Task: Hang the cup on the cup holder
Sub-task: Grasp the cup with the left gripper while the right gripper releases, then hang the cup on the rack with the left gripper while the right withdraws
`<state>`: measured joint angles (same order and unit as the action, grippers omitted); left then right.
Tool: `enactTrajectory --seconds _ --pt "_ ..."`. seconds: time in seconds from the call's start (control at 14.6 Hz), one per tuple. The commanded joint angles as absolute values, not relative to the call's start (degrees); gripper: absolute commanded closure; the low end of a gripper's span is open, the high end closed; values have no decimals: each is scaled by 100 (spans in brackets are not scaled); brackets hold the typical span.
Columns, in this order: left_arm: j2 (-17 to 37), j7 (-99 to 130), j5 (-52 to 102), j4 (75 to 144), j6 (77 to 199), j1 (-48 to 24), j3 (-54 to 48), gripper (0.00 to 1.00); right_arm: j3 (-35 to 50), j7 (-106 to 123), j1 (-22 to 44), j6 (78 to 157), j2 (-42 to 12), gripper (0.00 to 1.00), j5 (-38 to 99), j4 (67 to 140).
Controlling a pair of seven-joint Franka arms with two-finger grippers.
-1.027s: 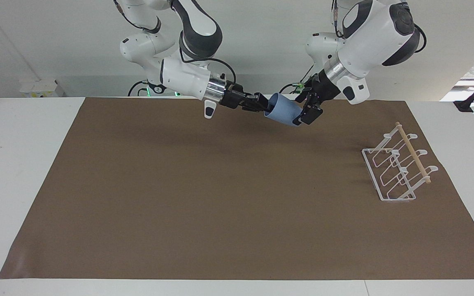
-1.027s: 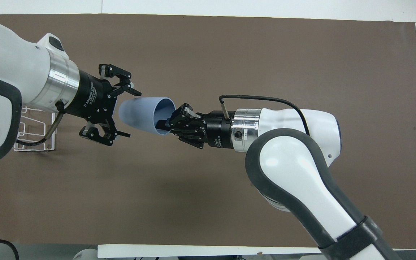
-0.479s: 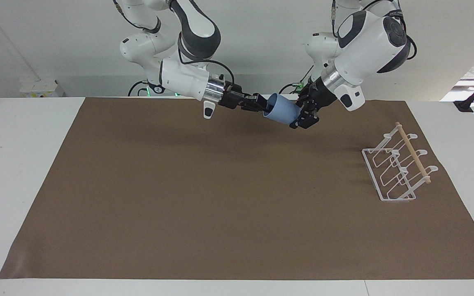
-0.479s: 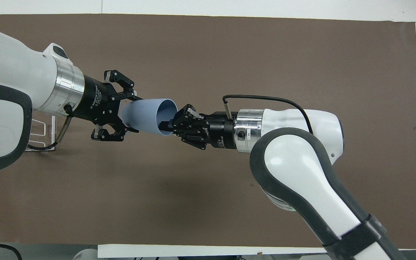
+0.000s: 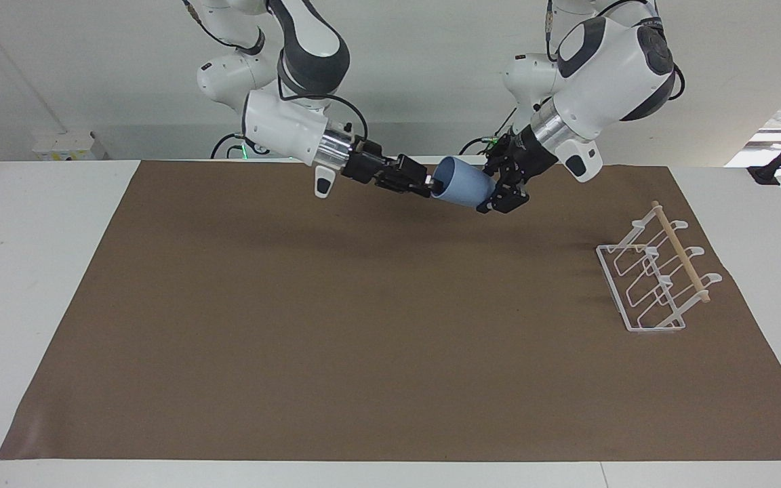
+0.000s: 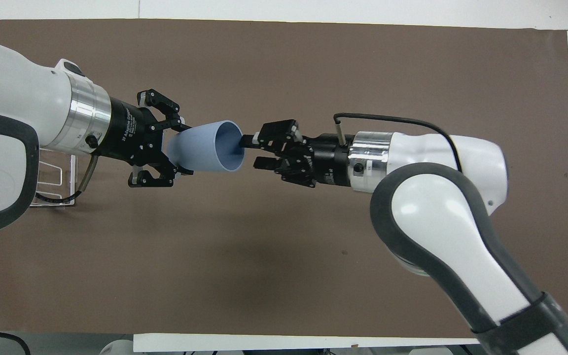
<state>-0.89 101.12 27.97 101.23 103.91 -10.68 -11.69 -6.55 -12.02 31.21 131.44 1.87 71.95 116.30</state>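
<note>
The brown mat [image 5: 336,325] covers most of the white table [image 5: 31,271]. On it, toward the left arm's end, stands the white wire cup holder [image 5: 655,278] with its wooden dowel [image 5: 681,252] across the top; every prong is bare. The left gripper [image 6: 168,145] hangs in the air over the mat, its fingers closed around the narrow base end of the light blue cup [image 6: 207,147]. The cup lies on its side in that grip, well apart from the holder, its open mouth turned toward the right gripper [image 6: 249,152]; the inside shows empty. The right gripper's fingers are parted, their tips just at the cup's rim, gripping nothing.
</note>
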Motion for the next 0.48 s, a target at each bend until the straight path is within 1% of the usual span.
enactTrajectory --seconds 0.0,0.21,0.27,0.41 --pt "-264 10178 1948 10371 10468 -861 -1134 100 -633 -1222 2297 12308 343 1 5710 11418" --pt "-299 10177 23 10442 10284 -958 -1151 100 -633 -1178 1654 11648 518 1 3934 11373" --pt "-299 10186 -652 10407 10179 -1028 -1169 100 -633 -1169 1470 11324 545 1 3146 11286" --pt "-238 10579 -2136 10450 10169 -1212 -1178 100 -624 -1160 1153 10577 519 1 1555 10822"
